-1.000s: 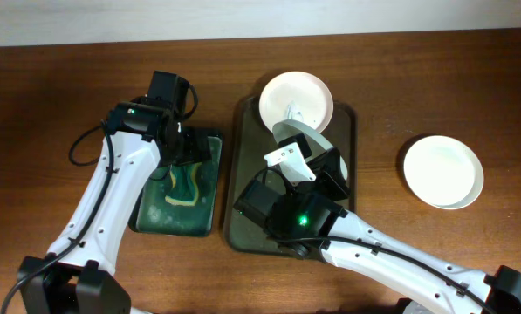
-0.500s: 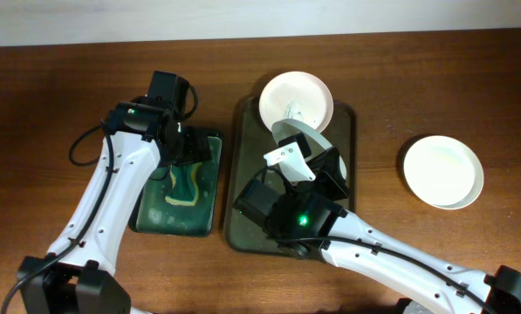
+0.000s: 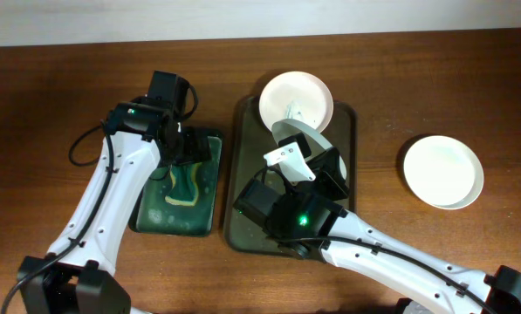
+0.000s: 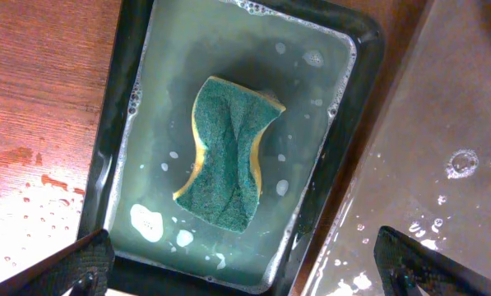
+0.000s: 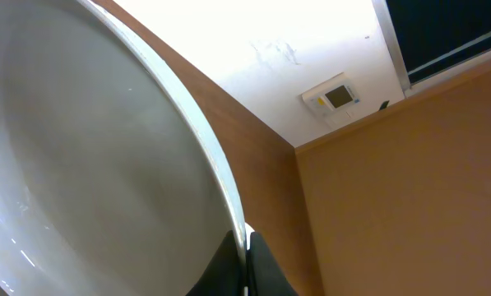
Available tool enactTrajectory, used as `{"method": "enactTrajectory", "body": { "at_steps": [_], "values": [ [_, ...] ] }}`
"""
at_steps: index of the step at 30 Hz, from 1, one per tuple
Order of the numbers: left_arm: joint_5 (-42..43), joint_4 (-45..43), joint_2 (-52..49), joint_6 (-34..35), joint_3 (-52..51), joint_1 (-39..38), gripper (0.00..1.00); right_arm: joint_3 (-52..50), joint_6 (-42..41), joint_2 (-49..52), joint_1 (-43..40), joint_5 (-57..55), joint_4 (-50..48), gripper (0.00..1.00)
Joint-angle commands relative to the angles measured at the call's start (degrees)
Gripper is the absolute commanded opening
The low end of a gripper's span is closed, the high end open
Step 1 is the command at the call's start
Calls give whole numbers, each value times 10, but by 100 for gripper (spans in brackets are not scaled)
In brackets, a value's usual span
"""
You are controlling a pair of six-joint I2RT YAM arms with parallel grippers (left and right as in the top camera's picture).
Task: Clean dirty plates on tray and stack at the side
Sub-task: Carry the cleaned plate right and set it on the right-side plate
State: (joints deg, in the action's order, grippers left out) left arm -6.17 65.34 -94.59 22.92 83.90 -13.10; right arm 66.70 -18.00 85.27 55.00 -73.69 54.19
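the right gripper [image 5: 243, 247] pinches 1 plate [image 5: 81, 164] by its thin rim, tilted over the tray [image 3: 247, 157] — so narrow a hold may slip; the left gripper [image 4: 249, 267] hangs open above the sponge [image 4: 229, 152].

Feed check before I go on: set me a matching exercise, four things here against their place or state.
1 sponge
2 left gripper
3 right gripper
4 side plate

a on the table, right of the tray
b shut on the tilted plate's rim
c lying in water
d open

Pairs: 1-c, 2-d, 3-b, 4-a
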Motion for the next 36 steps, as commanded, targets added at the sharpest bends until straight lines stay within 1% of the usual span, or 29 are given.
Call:
{"method": "enactTrajectory", "body": {
  "at_steps": [1, 13, 18, 20, 21, 22, 24, 26, 28, 30, 32, 33, 34, 35, 36],
  "values": [
    [4, 1, 11, -3, 7, 2, 99, 10, -9, -8, 4, -15, -1, 4],
    [4, 1, 11, -3, 7, 2, 99, 10, -9, -8, 4, -14, -1, 4],
    [4, 1, 11, -3, 7, 2, 99, 10, -10, -8, -3, 26, -3, 4],
    [4, 1, 11, -3, 7, 2, 100, 10, -13, -8, -30, 52, -4, 4],
    [4, 1, 11, -3, 7, 2, 99, 10, -33, -8, -43, 78, -4, 4],
    [4, 1, 11, -3, 7, 2, 99, 10, -63, -8, -73, 139, -4, 4],
    [4, 1, 11, -3, 7, 2, 100, 11, -68, -8, -130, 269, -5, 4],
    [4, 1, 11, -3, 7, 2, 100, 11, -67, -8, -215, 446, -11, 4],
    [4, 1, 11, -3, 7, 2, 99, 11, -10, -8, -354, 642, -29, 4],
    [4, 1, 11, -3, 7, 2, 99, 11, 28, -8, -485, 786, -35, 4],
    [4, 1, 11, -3, 7, 2, 99, 11, 27, -5, -617, 847, -35, 4],
    [4, 1, 11, -3, 7, 2, 99, 11, 25, 0, -687, 852, -35, 4],
    [4, 1, 11, -3, 7, 2, 99, 11, 23, 3, -723, 851, -35, 4],
    [4, 1, 11, -3, 7, 2, 99, 11, 20, 14, -786, 851, -35, 4],
    [4, 1, 11, -3, 7, 2, 100, 11, 6, 24, -831, 851, -35, 4]
  ]
}}
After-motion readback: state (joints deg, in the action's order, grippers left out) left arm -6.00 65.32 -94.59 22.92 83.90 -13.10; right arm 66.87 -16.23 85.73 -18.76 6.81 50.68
